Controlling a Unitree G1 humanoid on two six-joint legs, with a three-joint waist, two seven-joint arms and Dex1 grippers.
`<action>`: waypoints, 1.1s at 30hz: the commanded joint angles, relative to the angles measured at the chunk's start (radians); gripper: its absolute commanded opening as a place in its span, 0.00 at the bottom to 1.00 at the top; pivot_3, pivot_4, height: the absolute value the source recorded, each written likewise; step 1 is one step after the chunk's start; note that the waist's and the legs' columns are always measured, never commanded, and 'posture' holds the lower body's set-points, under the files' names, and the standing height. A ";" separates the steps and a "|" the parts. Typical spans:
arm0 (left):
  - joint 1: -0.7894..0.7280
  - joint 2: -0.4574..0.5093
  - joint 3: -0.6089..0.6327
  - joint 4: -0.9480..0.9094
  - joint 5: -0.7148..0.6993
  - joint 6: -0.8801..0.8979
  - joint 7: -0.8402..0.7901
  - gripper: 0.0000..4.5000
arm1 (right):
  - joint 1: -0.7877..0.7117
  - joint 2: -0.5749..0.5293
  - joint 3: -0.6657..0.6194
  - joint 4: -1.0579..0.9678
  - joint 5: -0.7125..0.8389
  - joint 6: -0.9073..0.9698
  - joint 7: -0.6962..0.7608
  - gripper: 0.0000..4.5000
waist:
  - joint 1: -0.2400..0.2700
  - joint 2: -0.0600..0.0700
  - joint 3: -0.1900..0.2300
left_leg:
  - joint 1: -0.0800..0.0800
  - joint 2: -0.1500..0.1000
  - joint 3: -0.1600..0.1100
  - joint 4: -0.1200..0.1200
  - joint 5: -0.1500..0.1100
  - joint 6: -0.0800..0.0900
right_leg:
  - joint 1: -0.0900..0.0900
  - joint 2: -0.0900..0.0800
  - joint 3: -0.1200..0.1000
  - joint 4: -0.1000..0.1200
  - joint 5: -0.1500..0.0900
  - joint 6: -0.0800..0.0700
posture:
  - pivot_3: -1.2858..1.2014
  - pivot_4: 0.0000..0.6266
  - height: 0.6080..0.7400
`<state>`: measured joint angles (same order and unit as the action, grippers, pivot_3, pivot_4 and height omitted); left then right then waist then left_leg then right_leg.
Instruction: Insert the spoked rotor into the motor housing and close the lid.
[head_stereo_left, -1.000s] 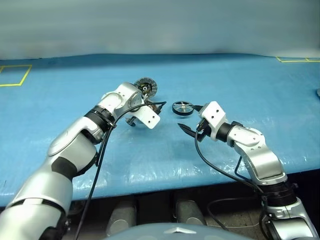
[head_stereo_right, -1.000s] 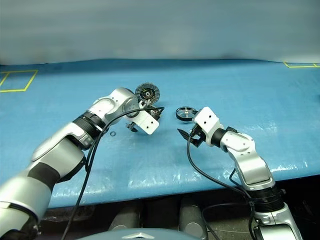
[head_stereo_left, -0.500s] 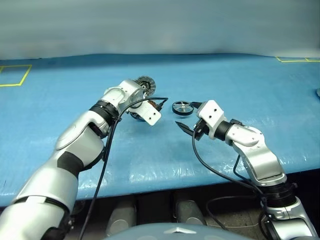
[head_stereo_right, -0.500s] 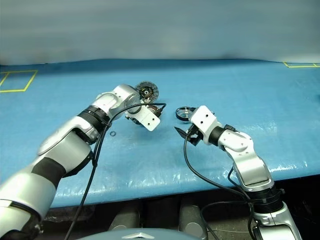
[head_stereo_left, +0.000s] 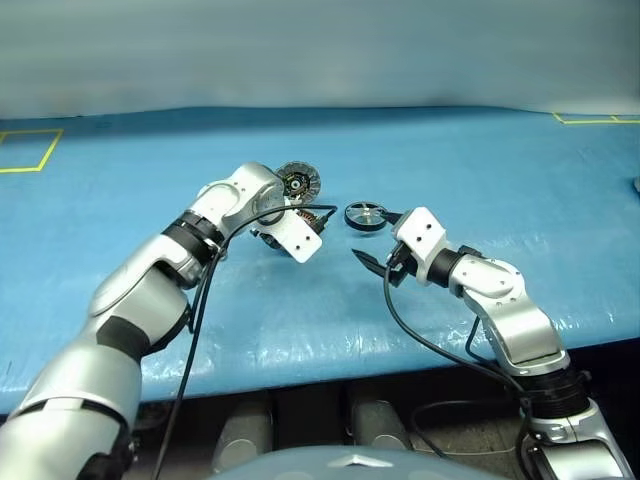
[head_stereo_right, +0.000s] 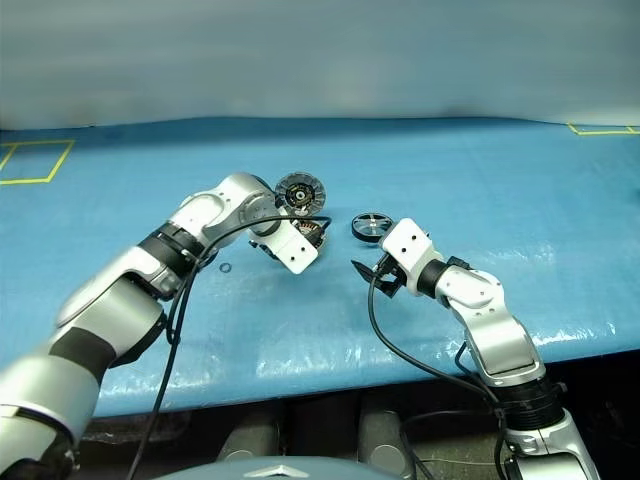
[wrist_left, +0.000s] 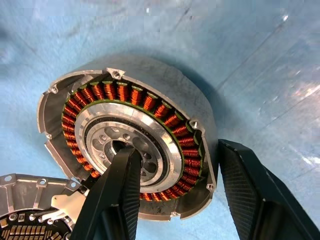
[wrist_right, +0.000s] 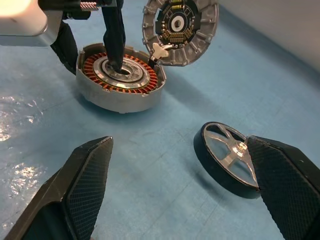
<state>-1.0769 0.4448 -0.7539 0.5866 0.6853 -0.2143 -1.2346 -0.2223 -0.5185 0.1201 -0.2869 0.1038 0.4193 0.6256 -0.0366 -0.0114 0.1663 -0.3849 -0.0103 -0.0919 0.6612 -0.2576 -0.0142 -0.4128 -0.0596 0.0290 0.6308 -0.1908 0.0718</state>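
Note:
The motor housing (wrist_right: 120, 82), a metal cup with copper windings, sits on the blue table with its lid (wrist_right: 180, 25) standing open on the hinge, dark inner face showing. My left gripper (wrist_left: 175, 150) points down onto the housing and is shut on its wall. One of its fingers (wrist_left: 120, 170) is in the centre bore and the other is outside the rim. The spoked rotor (head_stereo_left: 365, 216), a black ring with silver spokes, lies on the table to the right of the housing. My right gripper (head_stereo_left: 377, 238) hovers open just in front of the rotor, touching nothing.
A small black O-ring (head_stereo_right: 227, 267) lies on the blue table cover (head_stereo_left: 420, 150) left of the housing. Yellow tape marks sit at the far left (head_stereo_left: 25, 150) and far right (head_stereo_left: 590, 118). The table's front edge (head_stereo_left: 330, 365) runs just below both arms.
The left gripper's fingers have gone from wide open to shut on the housing wall, and the hand has shifted slightly. The right gripper has stayed open and almost still.

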 joint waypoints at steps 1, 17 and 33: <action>0.034 0.036 0.057 -0.173 0.001 0.077 -0.028 0.45 | -0.017 0.008 -0.012 -0.017 0.007 -0.022 -0.004 1.00 | -0.001 0.000 0.000 | 0.000 0.000 0.000 0.000 0.000 0.000 | 0.000 0.000 0.000 0.000 0.000 0.000 | 0.52 0.24 1.00; 0.173 0.094 0.083 -0.628 -0.068 0.384 -0.287 0.45 | -0.051 0.030 0.019 0.043 -0.011 -0.069 0.008 1.00 | -0.003 0.000 0.000 | 0.001 0.000 0.001 0.001 0.000 0.000 | 0.000 0.000 0.000 0.000 -0.001 0.002 | 0.52 0.24 1.00; 0.192 0.134 0.045 -0.590 -0.025 0.260 -0.257 0.45 | -0.019 -0.001 0.018 0.031 -0.018 -0.063 0.033 1.00 | -0.001 0.000 0.000 | 0.002 0.000 0.002 0.002 0.000 0.000 | 0.000 0.000 0.002 0.004 -0.003 0.003 | 0.52 0.24 1.00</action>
<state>-0.8753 0.5835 -0.7245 0.0155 0.6553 0.0498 -1.5045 -0.2346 -0.5163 0.1498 -0.2181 0.0827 0.3714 0.6561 -0.0376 -0.0111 0.1664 -0.3826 -0.0099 -0.0900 0.6629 -0.2576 -0.0140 -0.4127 -0.0592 0.0309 0.6350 -0.1937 0.0747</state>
